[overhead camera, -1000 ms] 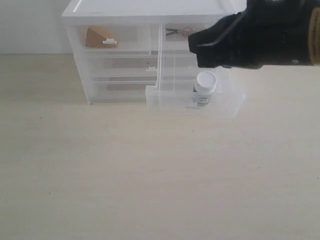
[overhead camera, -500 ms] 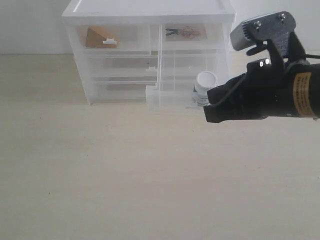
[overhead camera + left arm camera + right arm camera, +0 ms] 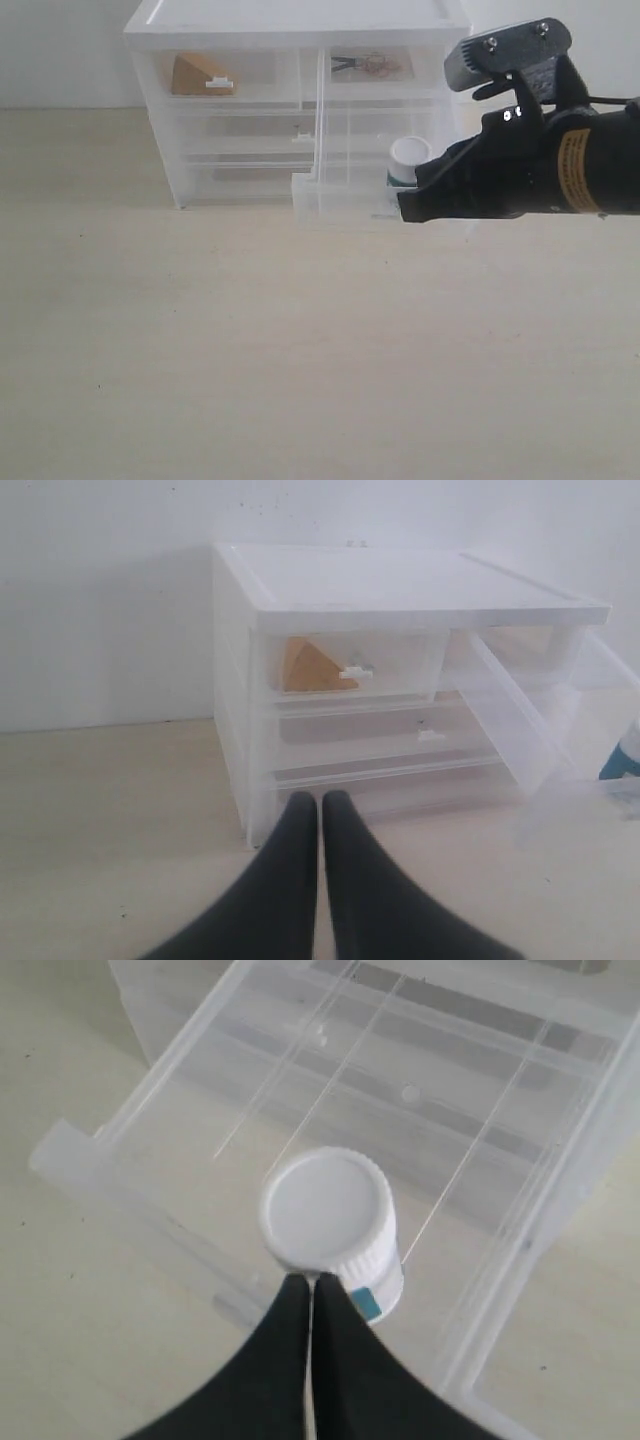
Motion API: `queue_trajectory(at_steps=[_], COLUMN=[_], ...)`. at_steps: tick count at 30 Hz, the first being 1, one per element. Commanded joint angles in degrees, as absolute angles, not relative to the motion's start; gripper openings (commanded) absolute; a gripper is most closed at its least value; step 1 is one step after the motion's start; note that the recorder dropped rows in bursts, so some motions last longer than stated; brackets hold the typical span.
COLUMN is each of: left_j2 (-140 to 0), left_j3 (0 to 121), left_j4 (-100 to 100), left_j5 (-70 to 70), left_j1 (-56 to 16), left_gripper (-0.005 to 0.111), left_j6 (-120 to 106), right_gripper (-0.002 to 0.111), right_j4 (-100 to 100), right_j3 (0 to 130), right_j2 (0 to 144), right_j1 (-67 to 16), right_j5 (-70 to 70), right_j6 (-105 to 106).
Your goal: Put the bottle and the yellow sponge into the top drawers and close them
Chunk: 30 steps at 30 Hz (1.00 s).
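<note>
Black pincers, white and clear plastic, pale beige ground.
Just past the black right gripper [image 3: 308, 1282] tips, the bottle [image 3: 330, 1220] shows a white ribbed cap and a teal label, inside a colourless translucent open drawer [image 3: 470, 1100]. Beyond the black left gripper [image 3: 320, 802], the chest [image 3: 400, 585] is white and the yellow sponge [image 3: 310, 668] looks orange-tan. The table [image 3: 250, 350] is faintly grained beige.

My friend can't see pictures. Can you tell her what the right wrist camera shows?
A small white bottle stands upright in a pulled-out clear drawer. The right gripper, shut and holding nothing, has its black tips right beside the bottle.
</note>
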<state>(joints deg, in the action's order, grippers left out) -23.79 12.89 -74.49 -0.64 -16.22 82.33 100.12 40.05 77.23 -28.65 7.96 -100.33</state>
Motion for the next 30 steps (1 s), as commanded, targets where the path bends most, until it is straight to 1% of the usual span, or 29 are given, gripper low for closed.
queue_trajectory(at_steps=[1,4,10,17,20,24,30], left_j2=[-23.9,-23.9,-23.9,-23.9,-23.9,-23.9,-23.9], left_j3=[12.6,12.6,12.6,12.6,12.6,12.6,12.6], left_j4=[-74.3,-74.3,-74.3,-74.3,-74.3,-74.3,-74.3], left_j5=[-0.4,-0.4,-0.4,0.0,0.0,0.0,0.0], left_j1=[-16.6,-16.6,-16.6,-16.6,-16.6,-16.6,-16.6], left_gripper=[0.004,0.004,0.004,0.004,0.004,0.004,0.004], left_j6=[82.7,82.7,82.7,82.5,82.5,82.5,82.5], right_gripper=[0.001,0.001,0.001,0.001,0.001,0.001,0.001], right_j4=[99.9,99.9,99.9,99.9,99.9,99.9,99.9], right_j3=[41.8,43.3,49.6,53.4,53.3,51.8,41.4], right_j2=[77.7,79.7,87.4,91.1,88.3,80.6,68.8], right_j1=[-28.6,-28.6,-28.6,-28.6,-28.6,-28.6,-28.6], right_j5=[4.2,2.4,10.0,8.4,8.5,13.1,18.9], right_j6=[-98.4,-98.4,-98.3,-98.3,-98.4,-100.4,-101.8])
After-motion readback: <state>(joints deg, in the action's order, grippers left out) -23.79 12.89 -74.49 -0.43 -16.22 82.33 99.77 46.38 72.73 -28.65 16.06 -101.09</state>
